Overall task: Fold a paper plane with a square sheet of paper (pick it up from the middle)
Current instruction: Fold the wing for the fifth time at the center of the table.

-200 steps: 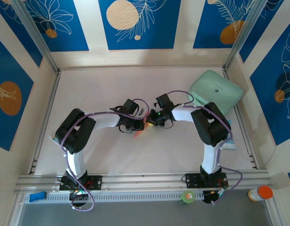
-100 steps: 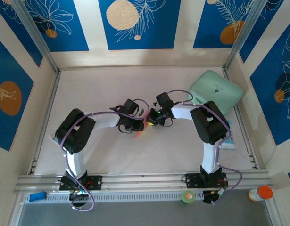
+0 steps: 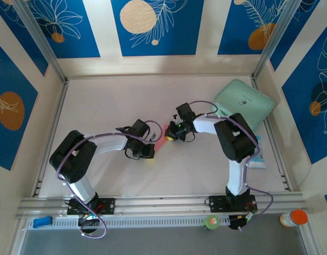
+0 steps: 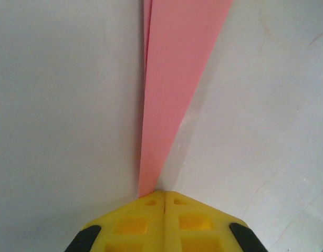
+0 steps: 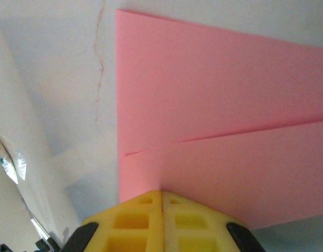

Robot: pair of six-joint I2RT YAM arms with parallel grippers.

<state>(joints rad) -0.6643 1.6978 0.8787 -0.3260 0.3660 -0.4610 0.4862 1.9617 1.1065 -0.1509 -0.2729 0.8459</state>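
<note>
Paper plane (image 3: 159,142), each end pinched by fingers (image 4: 135,226)

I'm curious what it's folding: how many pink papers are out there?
1. The folded pink paper sits in the middle, pinched at opposite ends by the left gripper and right gripper; others could be hidden beneath them.

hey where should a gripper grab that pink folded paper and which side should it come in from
Probably at its ends, end-on and low. The paper plane lies flat and thin, narrowing to a point; the left gripper pinches that narrow tip, the right gripper the wide back edge.
</note>
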